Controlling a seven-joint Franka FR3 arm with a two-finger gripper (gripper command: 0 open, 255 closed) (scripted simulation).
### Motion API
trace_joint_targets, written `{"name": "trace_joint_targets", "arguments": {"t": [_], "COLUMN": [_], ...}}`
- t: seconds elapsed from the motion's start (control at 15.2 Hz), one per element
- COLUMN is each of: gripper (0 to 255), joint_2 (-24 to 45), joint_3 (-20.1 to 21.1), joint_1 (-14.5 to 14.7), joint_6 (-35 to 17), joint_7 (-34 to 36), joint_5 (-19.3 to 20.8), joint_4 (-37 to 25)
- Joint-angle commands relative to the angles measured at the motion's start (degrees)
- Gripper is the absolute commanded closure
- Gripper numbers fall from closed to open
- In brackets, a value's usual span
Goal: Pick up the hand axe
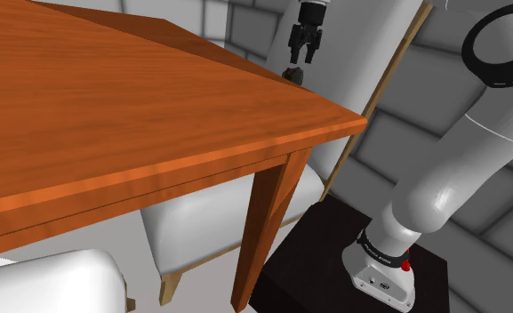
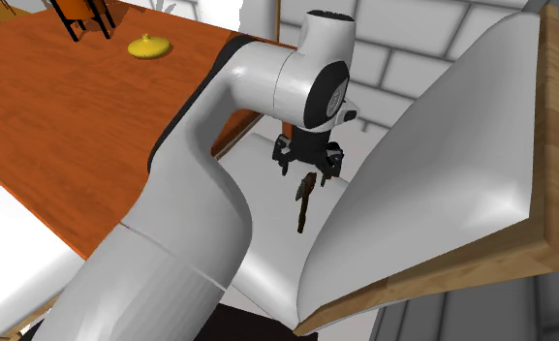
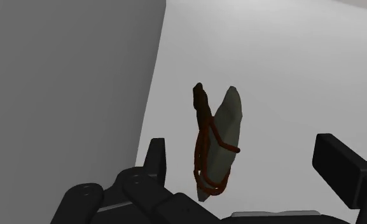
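The hand axe point(image 3: 217, 143) has a grey-green stone head lashed with dark red cord to a dark handle. It lies on a white chair seat point(image 2: 267, 242), close to the upright backrest. My gripper point(image 3: 245, 168) hangs open just above it. The axe sits between the fingers point(image 3: 155, 158), nearer one of them, and neither touches it. In the second exterior view the gripper point(image 2: 308, 163) hovers over the axe's point(image 2: 305, 201) head end, with the handle running toward that view's bottom. In the shoulder view the gripper point(image 1: 301, 52) shows past the table corner, with a bit of the axe point(image 1: 292, 74) under it.
An orange-brown wooden table point(image 1: 112, 107) stands beside the chair, its corner and leg point(image 1: 263, 222) close to my arm. A yellow object point(image 2: 149, 46) rests far off on the table. The chair's white backrest point(image 2: 442, 184) with its wooden rim rises right behind the axe. My black stand point(image 1: 321, 262) is below.
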State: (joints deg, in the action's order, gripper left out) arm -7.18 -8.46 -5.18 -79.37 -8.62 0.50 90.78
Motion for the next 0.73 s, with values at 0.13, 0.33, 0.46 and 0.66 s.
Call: {"name": "trace_joint_targets", "arguments": {"t": [0.13,0.33,0.46,0.66], "gripper": [0,0,0,255], "joint_2": [0.4,-0.3,-0.4,-0.6], "joint_3": [-0.3,-0.3,-0.3,-0.2], "joint_1": [-0.2,-0.2,-0.2,-0.2], "joint_6": [-2.2,-4.7,-5.1,-5.2], "joint_7": [0.1,0.1,0.1,0.2], "joint_5": [-0.3,-0.2,-0.1,-0.1], "joint_4": [2.3,5.5,6.1,6.3]}}
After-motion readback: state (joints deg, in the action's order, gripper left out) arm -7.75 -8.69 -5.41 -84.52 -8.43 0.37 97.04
